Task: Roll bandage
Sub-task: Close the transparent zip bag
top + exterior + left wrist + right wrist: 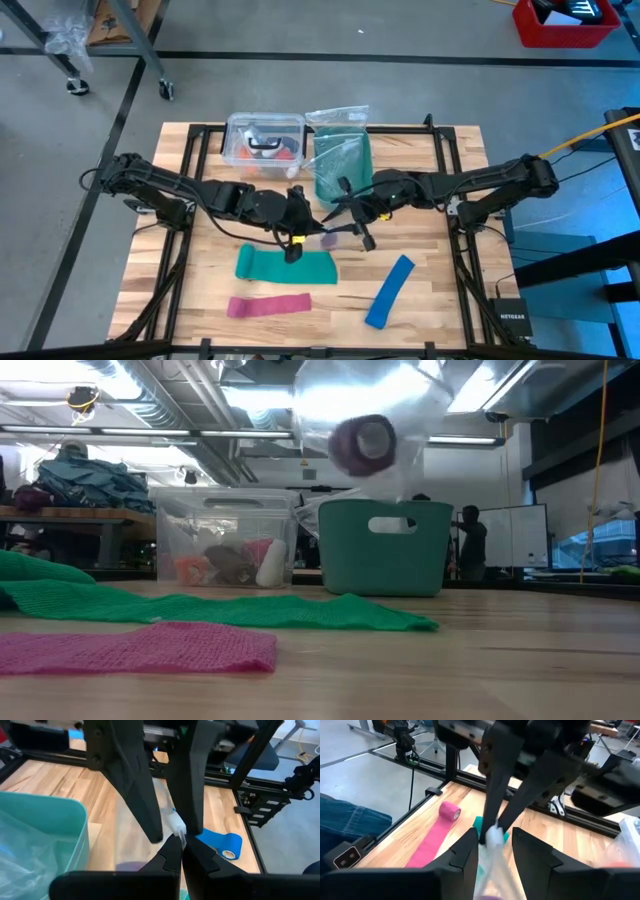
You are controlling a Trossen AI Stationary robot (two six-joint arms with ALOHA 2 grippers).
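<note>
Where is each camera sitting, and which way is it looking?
High view: above the table, looking straight down; both arms show, left end effector and right end effector meeting mid-table.
Low view: at table-top height, looking level at the teal plastic basket; no arm shows.
Left wrist view: on the left arm, looking past its shut end effector.
Right wrist view: on the right arm, looking past its end effector.
Shared: high and low views both show the purple bandage roll in a see-through plastic bag.
</note>
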